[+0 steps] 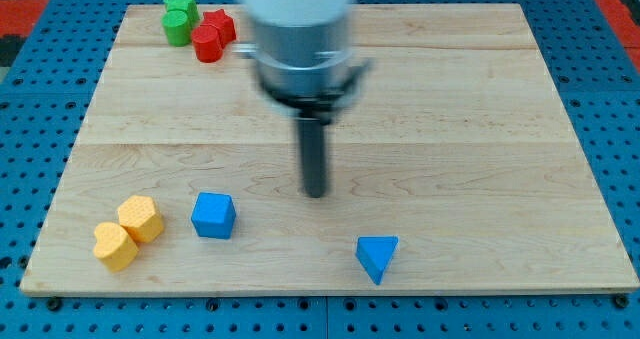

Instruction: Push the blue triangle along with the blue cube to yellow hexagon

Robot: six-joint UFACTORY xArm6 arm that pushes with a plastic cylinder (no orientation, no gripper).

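Observation:
The blue triangle (377, 256) lies near the view's bottom edge of the wooden board, right of centre. The blue cube (213, 216) sits at the lower left. The yellow hexagon (141, 218) is left of the cube, touching a yellow heart-like block (115, 245). My tip (316, 192) stands on the board between cube and triangle, above and to the left of the triangle, touching neither block.
At the view's top left stand a green star (181, 6), a green cylinder (178, 27), a red star (218, 24) and a red cylinder (207, 45), clustered together. The board (480, 129) rests on a blue perforated table.

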